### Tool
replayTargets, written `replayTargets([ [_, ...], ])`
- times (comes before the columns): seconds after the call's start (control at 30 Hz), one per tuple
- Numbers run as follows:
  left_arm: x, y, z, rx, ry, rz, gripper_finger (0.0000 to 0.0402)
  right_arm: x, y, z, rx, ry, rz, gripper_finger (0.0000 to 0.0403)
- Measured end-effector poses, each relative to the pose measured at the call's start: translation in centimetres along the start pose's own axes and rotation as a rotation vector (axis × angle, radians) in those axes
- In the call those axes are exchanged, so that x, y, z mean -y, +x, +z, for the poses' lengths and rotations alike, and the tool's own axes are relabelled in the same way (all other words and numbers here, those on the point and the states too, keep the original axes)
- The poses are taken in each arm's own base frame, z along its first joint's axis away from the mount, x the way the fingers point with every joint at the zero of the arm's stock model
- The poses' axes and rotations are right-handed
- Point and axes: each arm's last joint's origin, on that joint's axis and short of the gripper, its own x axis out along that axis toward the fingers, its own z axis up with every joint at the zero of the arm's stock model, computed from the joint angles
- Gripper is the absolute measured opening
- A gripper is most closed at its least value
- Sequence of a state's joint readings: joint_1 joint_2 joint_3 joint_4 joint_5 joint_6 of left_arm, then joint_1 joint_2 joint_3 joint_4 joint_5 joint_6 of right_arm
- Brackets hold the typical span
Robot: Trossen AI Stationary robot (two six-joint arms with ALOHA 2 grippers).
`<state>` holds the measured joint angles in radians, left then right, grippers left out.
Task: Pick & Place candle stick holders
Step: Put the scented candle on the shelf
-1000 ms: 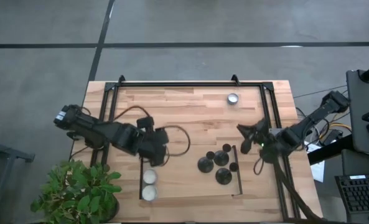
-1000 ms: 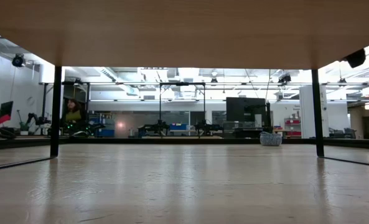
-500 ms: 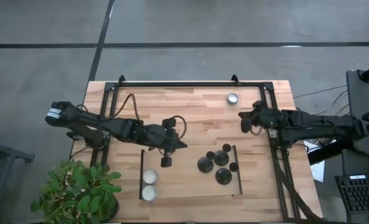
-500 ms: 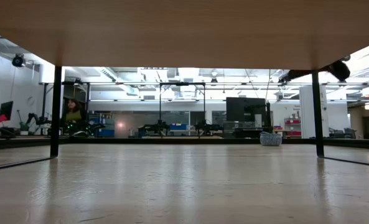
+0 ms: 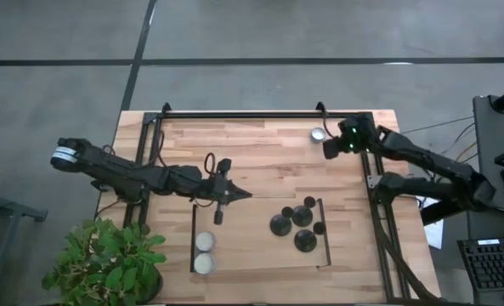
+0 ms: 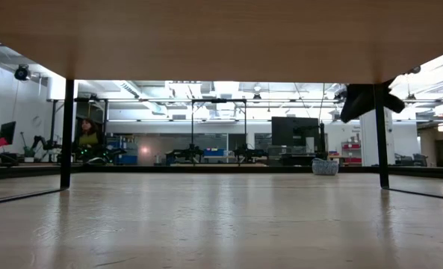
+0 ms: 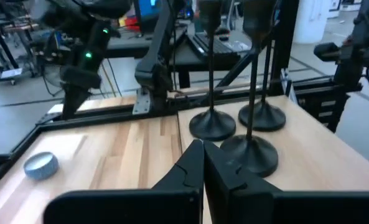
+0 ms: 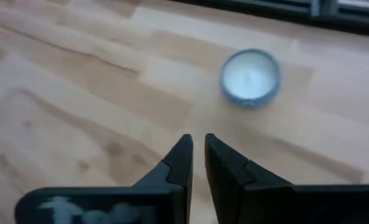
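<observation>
The black metal candle stick holders (image 5: 294,223), each with a round disc base, thin stem and small cup top, stand upright in a tight cluster at lower centre-right of the high view, on the pale wooden surface (image 5: 260,153) beside a thin black rail. Stems are vertical.

The left end effector (image 5: 219,206) sits just left of centre in that view, fingers drawn nearly together and holding nothing. In its wrist view the cluster lies directly ahead, nearest base (image 7: 249,154) just past the fingertips.

The right end effector (image 5: 330,148) is at upper right, well apart from the cluster, fingers narrow and empty, pointed at a small round blue-and-white bowl (image 8: 250,78).

Judgement: the left arm is nearer; its fingers must widen before closing on a stem.
</observation>
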<state>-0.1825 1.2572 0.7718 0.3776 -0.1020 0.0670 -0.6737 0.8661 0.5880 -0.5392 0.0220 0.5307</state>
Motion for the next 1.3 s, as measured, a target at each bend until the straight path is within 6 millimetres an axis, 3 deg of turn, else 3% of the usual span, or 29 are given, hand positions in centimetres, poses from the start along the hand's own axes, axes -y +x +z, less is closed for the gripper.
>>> replayTargets([
  [0.3,0.0,-0.2,0.0,0.008,-0.034,0.0,0.0,1.9,4.2,3.7,-0.098,-0.035,-0.157,0.0098],
  [0.6,-0.1,-0.4,0.1,0.009,-0.055,0.001,0.0,3.8,7.8,6.7,-0.196,0.007,-0.154,0.0158],
  [0.93,-0.1,-0.3,-0.1,-0.014,-0.051,0.0,0.0,5.3,11.1,6.9,-0.311,0.021,-0.18,0.0149],
  [1.3,-0.1,-0.3,-0.5,-0.049,-0.046,0.0,0.0,5.9,11.0,7.2,-0.298,0.004,-0.23,0.0113],
])
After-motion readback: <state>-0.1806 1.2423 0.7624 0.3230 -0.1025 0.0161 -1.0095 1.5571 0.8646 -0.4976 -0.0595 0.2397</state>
